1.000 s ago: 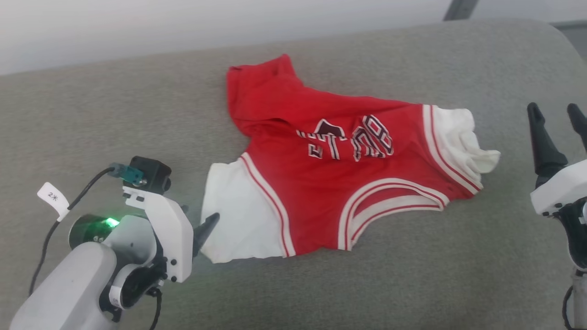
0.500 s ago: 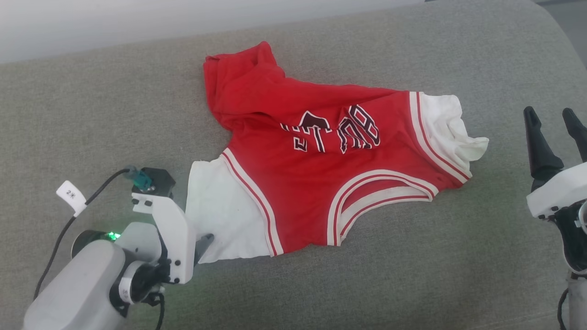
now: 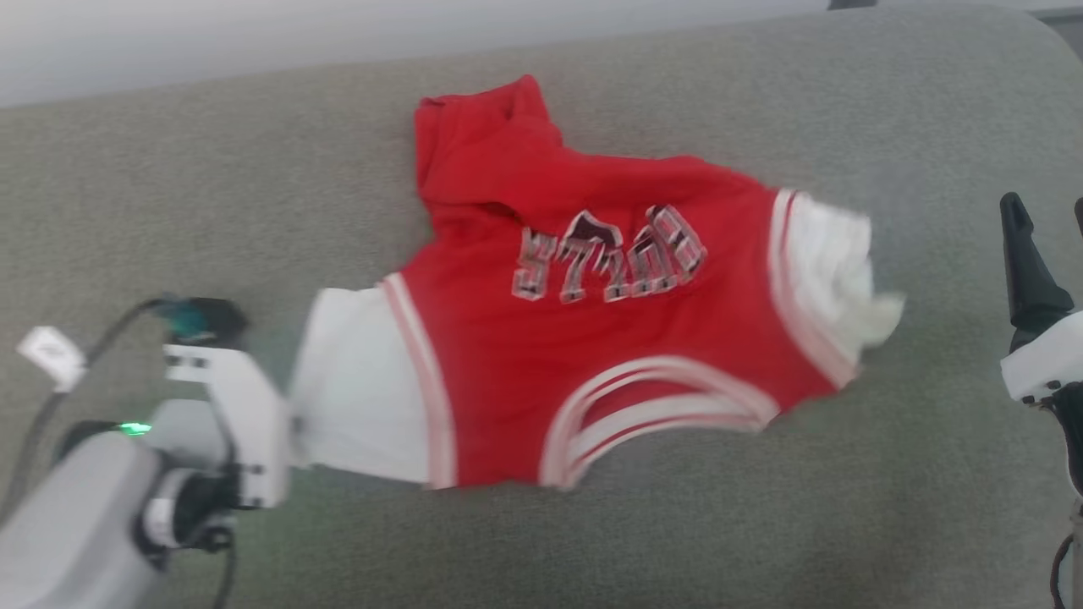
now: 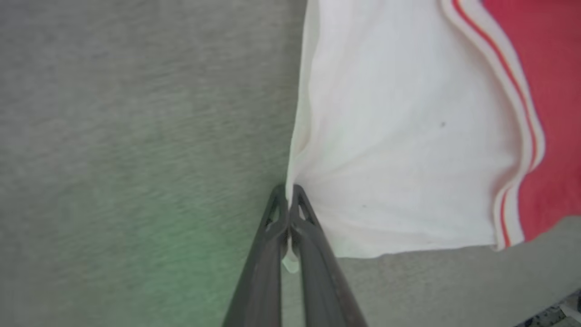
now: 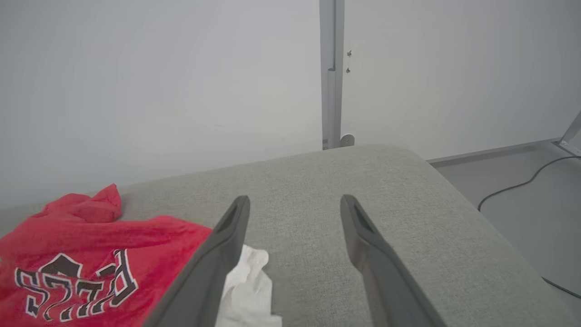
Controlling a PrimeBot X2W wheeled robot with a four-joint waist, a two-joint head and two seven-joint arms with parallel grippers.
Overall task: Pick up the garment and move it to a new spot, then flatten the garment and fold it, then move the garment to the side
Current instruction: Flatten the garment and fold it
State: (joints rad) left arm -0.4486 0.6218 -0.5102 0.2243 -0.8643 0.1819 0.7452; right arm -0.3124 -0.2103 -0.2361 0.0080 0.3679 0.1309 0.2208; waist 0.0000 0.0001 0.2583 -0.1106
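The garment (image 3: 592, 338), a red jersey with dark white-edged lettering, lies spread on a grey cushion (image 3: 169, 211); in the head view it is blurred. Its white sleeve (image 4: 399, 136) fills the upper right of the left wrist view. There my left gripper (image 4: 289, 188) is shut on that sleeve's edge, and the cloth puckers at the tips. In the head view the arm's white wrist housing (image 3: 228, 414) hides the fingers. My right gripper (image 5: 295, 200) hangs open over the cushion, apart from the garment's other white sleeve (image 5: 249, 281). It also stands at the right edge of the head view (image 3: 1045, 245).
The grey cushion (image 5: 363, 181) ends in a rounded edge at the right, with floor and a dark cable (image 5: 513, 186) beyond. A pale wall with a grey post (image 5: 331, 72) stands behind it. Bare cushion lies left of and in front of the garment.
My left gripper has shut on the white sleeve edge and drawn it to the left. The jersey is stretched wider and more lettering shows. The head camera has shifted too.
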